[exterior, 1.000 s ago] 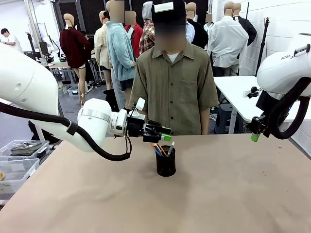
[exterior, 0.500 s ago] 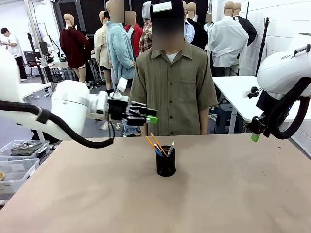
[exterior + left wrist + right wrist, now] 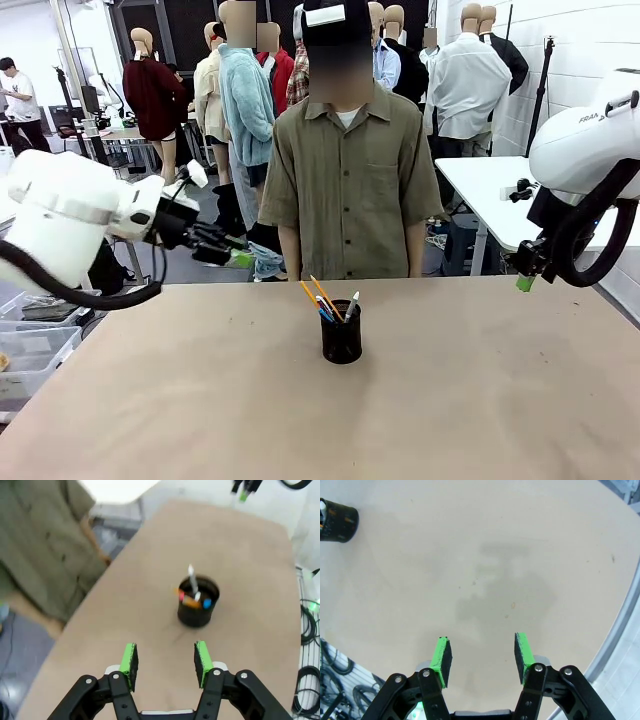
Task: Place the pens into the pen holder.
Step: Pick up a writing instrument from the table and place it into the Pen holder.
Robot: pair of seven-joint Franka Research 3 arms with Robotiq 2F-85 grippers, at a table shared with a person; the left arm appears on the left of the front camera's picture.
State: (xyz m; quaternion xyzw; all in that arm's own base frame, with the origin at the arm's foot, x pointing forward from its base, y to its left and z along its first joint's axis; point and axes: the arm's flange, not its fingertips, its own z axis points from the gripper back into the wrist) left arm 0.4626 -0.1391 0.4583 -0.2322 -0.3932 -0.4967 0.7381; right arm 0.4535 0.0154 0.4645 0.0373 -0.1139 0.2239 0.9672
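Observation:
The black mesh pen holder [image 3: 341,336] stands near the middle of the brown table, with yellow-orange pencils [image 3: 318,296], a blue pen and a silver-white click pen [image 3: 351,305] sticking out of it. In the left wrist view the holder [image 3: 198,601] lies ahead of my open left gripper [image 3: 165,658], which has nothing between its pads. In the front view my left gripper [image 3: 233,254] hangs above the table's far left edge, well away from the holder. My right gripper [image 3: 481,655] is open and empty over bare table; the front view has it [image 3: 526,276] at the far right. The holder [image 3: 337,513] sits in that wrist view's top left corner.
A person in an olive shirt [image 3: 345,185] stands at the far side of the table behind the holder, arms down. Clear plastic bins [image 3: 35,335] sit off the table's left side. A white table [image 3: 500,195] stands at the back right.
My left arm has pulled back leftward, away from above the holder to the table's left edge. The pens stay in the holder. The right arm has not moved.

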